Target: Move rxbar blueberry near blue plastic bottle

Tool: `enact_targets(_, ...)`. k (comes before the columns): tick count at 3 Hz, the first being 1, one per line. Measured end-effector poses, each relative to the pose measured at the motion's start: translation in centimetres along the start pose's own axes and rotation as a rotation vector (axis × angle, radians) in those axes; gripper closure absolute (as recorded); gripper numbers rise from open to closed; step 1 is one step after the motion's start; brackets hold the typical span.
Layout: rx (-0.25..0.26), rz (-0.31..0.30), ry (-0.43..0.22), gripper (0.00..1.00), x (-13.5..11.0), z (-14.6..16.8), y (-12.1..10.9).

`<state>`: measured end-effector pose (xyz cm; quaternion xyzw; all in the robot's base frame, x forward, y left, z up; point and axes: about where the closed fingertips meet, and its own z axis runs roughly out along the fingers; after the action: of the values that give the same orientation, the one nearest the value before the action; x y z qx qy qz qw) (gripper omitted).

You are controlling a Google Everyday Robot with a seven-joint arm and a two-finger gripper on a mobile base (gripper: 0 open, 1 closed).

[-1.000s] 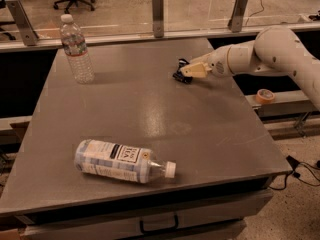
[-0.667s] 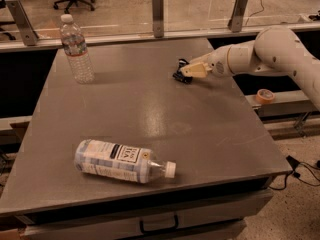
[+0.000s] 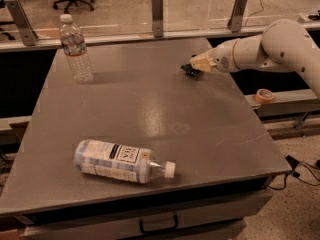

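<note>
Gripper, far right, at the bar; grip can't be told; a loose hold could drop it short of the bottle

cream claw far right, blue-white bottle, grey table

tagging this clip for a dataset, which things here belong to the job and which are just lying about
Job: rxbar, dark bit at the table's far right; blue bottle, on its side near the front edge; gripper, at the rxbar.
Lying about: water bottle, upright at far left; tape roll, off the table to the right.
</note>
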<state>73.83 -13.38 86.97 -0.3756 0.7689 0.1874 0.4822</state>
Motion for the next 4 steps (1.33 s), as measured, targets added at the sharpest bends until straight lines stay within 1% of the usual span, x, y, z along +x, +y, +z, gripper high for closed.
enact_targets(1, 0.017, -0.034, -0.031, 0.12, -2.5, -2.3, 0.2)
enact_targets(2, 0.028, -0.028, -0.042, 0.00, -3.2, -3.7, -0.2)
enact_targets(3, 0.037, -0.032, -0.042, 0.00, -2.4, -3.9, -1.3)
enact_targets(4, 0.049, -0.010, -0.065, 0.00, -1.4, -3.2, -4.1)
